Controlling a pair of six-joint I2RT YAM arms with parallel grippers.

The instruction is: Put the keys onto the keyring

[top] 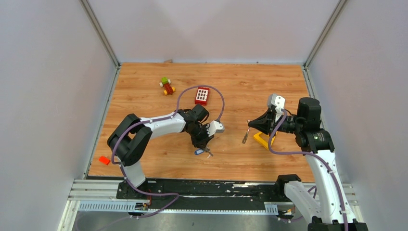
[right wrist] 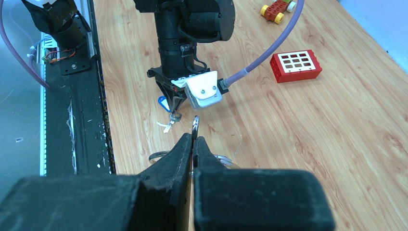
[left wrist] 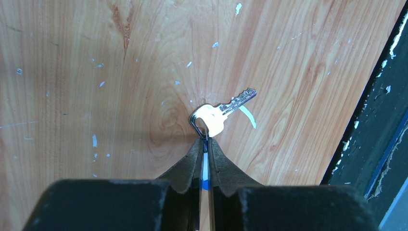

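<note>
Overhead: left gripper [top: 206, 144] low over the wooden table [top: 144, 86], near the front edge, with the tagged key [top: 202, 152] just below it. Right gripper [top: 249, 126] well apart to the right, carrying a metal spoon [top: 245, 136] that hangs beside the yellow block [top: 261, 139]. Red brick [top: 202, 96] further back. Keyring not made out from here. Left wrist: fingers pressed together on the blue tag, the silver key dangling off a small loop just past the tips, blade resting on the wood. Right wrist: fingers clamped on the spoon's handle, its end poking out beyond the tips. Thin silver arcs either side of the fingers look like the spoon's bowl hanging below, mostly hidden. Handling, as a guess: keys light, stiff and slick, apt to pivot in a pinch, so grip flat across the head. Ring thin and springy, hard to lift off wood; take it across the wire, away from the split.
</note>
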